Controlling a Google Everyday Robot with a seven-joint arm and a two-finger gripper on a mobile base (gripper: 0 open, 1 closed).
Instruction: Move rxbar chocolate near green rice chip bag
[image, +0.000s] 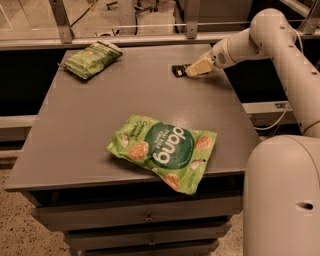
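You see cream gripper at far right of flat grey table, touching thin black rxbar chocolate. Grip: you cannot tell. Crinkly green rice chip bag lies at front edge, well apart.

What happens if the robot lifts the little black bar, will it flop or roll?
The rxbar chocolate looks thin and flat, so it probably won't roll. It is far smaller than the green rice chip bag, so it is likely light and easy to slide on the smooth table. The gripper is right at it, toward the table's far right.
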